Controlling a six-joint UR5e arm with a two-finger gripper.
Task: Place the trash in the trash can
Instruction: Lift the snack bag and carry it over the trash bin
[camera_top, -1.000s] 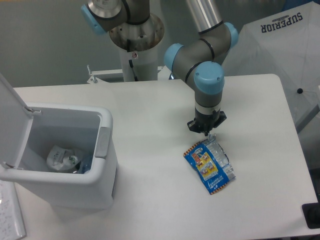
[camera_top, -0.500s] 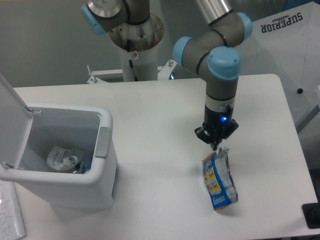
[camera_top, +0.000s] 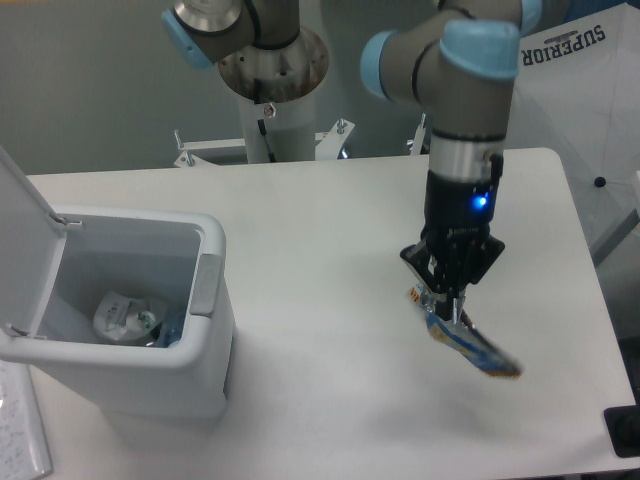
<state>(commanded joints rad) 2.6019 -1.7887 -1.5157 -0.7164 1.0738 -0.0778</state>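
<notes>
One piece, the blue wrapper (camera_top: 465, 340), is pinched by its upper end in the gripper (camera_top: 447, 302), clear of the table; the trash can (camera_top: 130, 375) is set well away toward the camera's left, lid open.

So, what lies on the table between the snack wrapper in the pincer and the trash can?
Nothing. In the camera view, the table is bare from the trash can to the wrapper hanging from the pincer.
</notes>
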